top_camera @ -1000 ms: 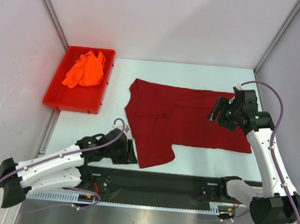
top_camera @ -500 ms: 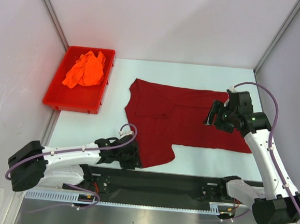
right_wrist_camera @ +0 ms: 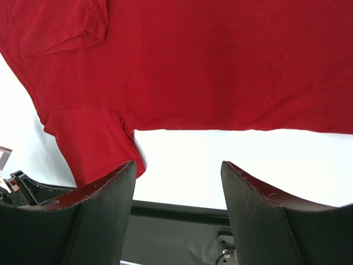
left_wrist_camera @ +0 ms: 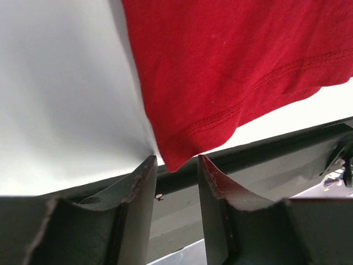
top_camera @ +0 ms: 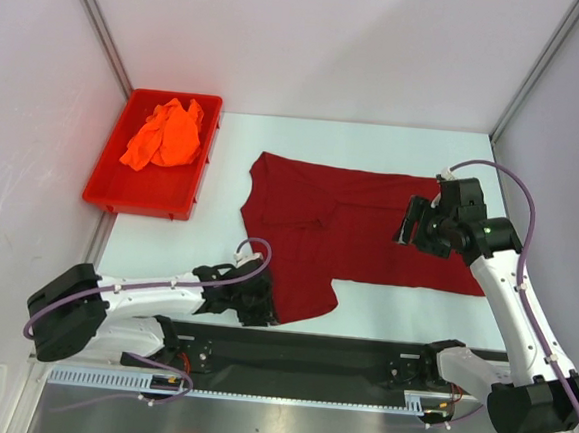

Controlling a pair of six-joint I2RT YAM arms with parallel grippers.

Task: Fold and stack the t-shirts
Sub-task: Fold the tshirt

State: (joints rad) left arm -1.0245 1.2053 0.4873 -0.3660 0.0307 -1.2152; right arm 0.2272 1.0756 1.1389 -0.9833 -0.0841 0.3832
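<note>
Lying flat on the white table [top_camera: 403, 306], the dark red cloth t-shirt [top_camera: 359, 227] has its near corner between the narrow, unclamped jaws of the left gripper [left_wrist_camera: 176, 162]. The right gripper [right_wrist_camera: 177, 168] hovers above, wide, empty. The bright orange cloth t-shirt [top_camera: 166, 135] sits crumpled in the red plastic bin [top_camera: 140, 203].

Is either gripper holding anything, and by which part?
Nothing yet. The left gripper straddles the near sleeve corner of the dark red shirt, jaws apart; the right gripper hangs open above it.
</note>
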